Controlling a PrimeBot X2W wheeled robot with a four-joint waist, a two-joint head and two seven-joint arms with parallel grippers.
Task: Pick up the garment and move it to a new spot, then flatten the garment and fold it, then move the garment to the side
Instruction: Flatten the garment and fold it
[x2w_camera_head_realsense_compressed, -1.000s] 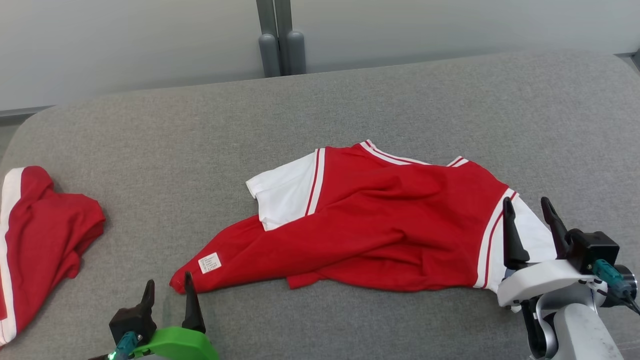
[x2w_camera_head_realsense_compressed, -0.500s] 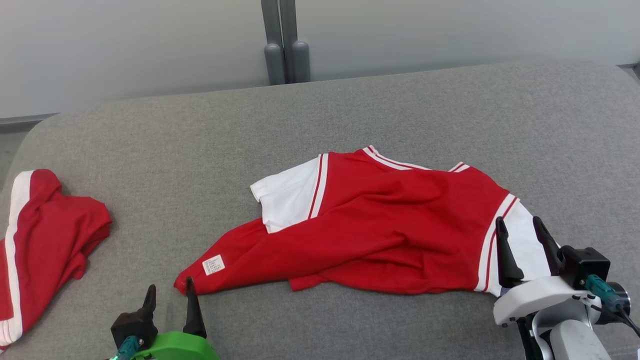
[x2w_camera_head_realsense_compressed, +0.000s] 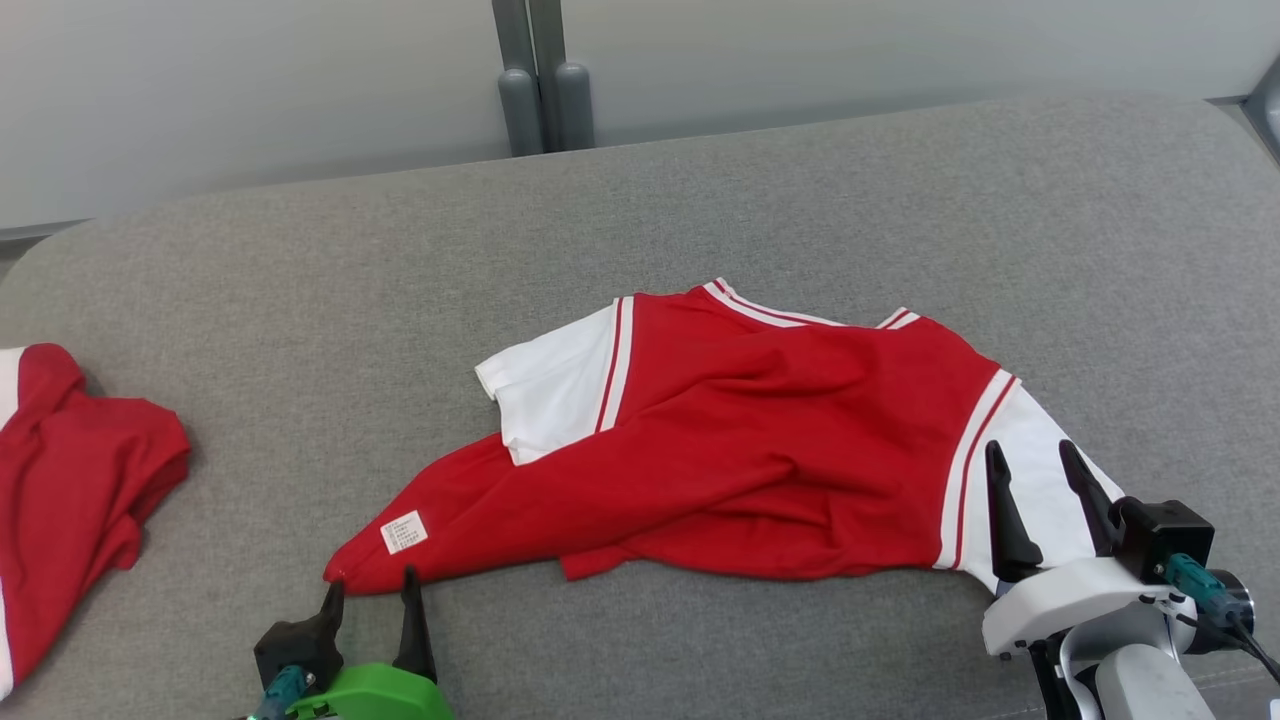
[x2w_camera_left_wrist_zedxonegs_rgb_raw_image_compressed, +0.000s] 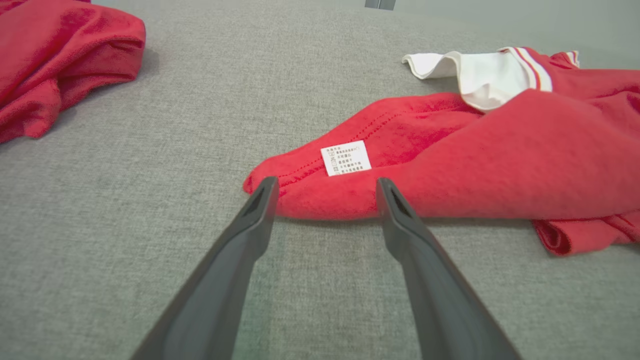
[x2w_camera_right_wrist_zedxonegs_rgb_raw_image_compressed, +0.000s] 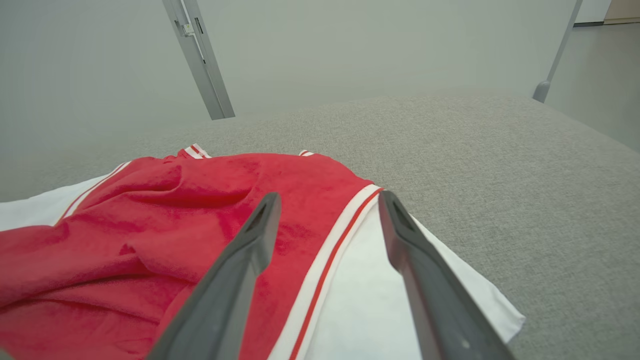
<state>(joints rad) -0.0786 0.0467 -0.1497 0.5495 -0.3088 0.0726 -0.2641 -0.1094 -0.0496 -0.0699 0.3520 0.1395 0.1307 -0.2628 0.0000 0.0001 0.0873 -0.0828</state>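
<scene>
The garment (x2w_camera_head_realsense_compressed: 740, 450) is a red shirt with white sleeves, lying crumpled in the middle of the grey cloth surface (x2w_camera_head_realsense_compressed: 800, 200). Its hem corner with a white label (x2w_camera_left_wrist_zedxonegs_rgb_raw_image_compressed: 346, 158) points toward the front left. My left gripper (x2w_camera_head_realsense_compressed: 371, 580) is open just before that corner, and in the left wrist view the left gripper (x2w_camera_left_wrist_zedxonegs_rgb_raw_image_compressed: 326, 182) has its tips at either side of the corner's edge of the garment (x2w_camera_left_wrist_zedxonegs_rgb_raw_image_compressed: 475, 155). My right gripper (x2w_camera_head_realsense_compressed: 1030, 448) is open over the white right sleeve (x2w_camera_right_wrist_zedxonegs_rgb_raw_image_compressed: 380, 290). In the right wrist view, the right gripper (x2w_camera_right_wrist_zedxonegs_rgb_raw_image_compressed: 330, 196) holds nothing and the garment (x2w_camera_right_wrist_zedxonegs_rgb_raw_image_compressed: 175, 225) lies below.
A second red and white cloth (x2w_camera_head_realsense_compressed: 70, 480) lies bunched at the far left edge, also seen as a red cloth (x2w_camera_left_wrist_zedxonegs_rgb_raw_image_compressed: 60, 45) in the left wrist view. Two grey posts (x2w_camera_head_realsense_compressed: 540, 90) stand behind the surface against a pale wall. Bare grey surface surrounds the shirt.
The head view has shifted a little. My left gripper has moved right, closer to the labelled hem corner. My right gripper has drawn back slightly over the white sleeve. Both stay open.
</scene>
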